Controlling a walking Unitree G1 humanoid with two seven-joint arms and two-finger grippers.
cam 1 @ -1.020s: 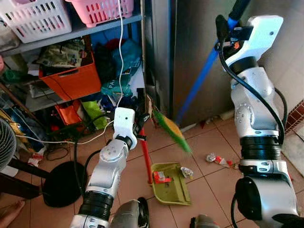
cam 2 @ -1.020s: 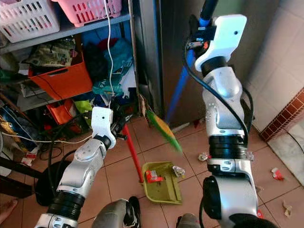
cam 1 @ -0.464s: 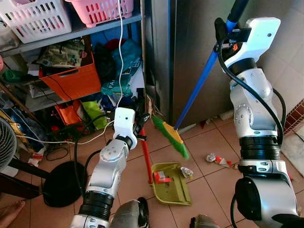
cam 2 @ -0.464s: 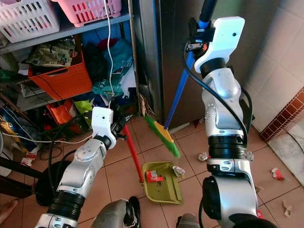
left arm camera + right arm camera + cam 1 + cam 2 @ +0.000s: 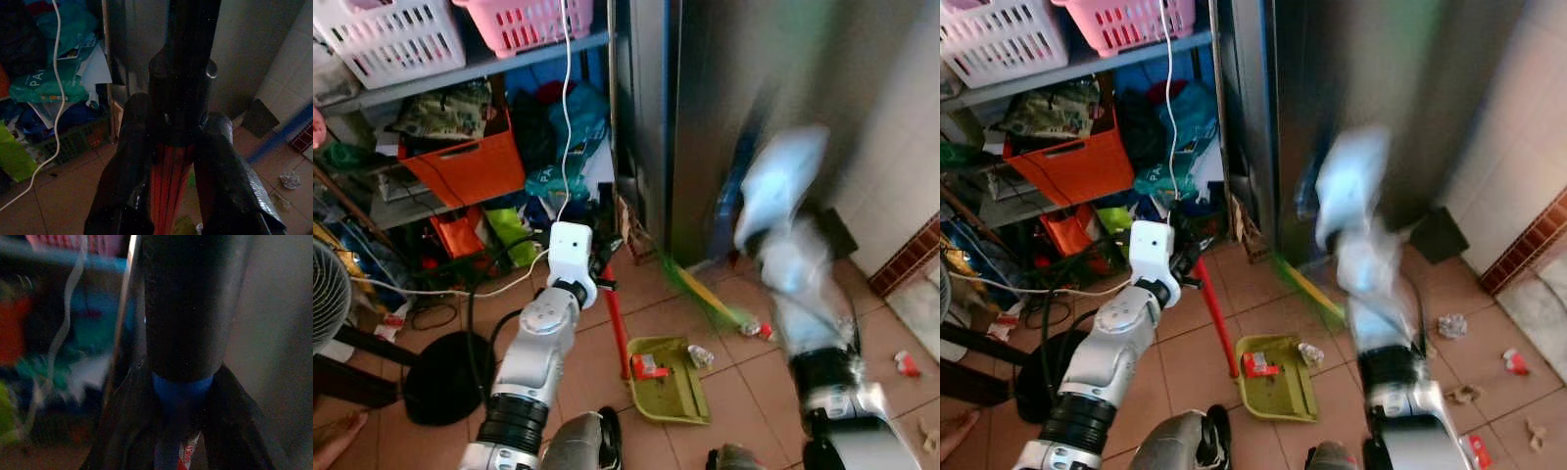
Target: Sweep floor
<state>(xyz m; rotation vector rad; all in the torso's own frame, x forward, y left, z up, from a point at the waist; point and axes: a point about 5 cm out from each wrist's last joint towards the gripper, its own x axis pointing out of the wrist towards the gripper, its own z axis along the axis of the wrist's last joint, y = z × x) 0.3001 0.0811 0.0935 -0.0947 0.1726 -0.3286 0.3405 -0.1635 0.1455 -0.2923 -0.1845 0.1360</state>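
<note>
The left gripper (image 5: 171, 196) pinched the dustpan's red handle (image 5: 616, 328), steadying the green dustpan (image 5: 670, 380) on the tiles. The right gripper (image 5: 178, 440), fingers clamped on the blue broom handle (image 5: 181, 396), was blurred. The bristles (image 5: 705, 299) lay beside crumpled litter (image 5: 756, 328) (a low, short stroke toward the pan's mouth seemed best).

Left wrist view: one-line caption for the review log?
Left gripper fingers shut on the red dustpan handle, tiled floor beyond.
</note>
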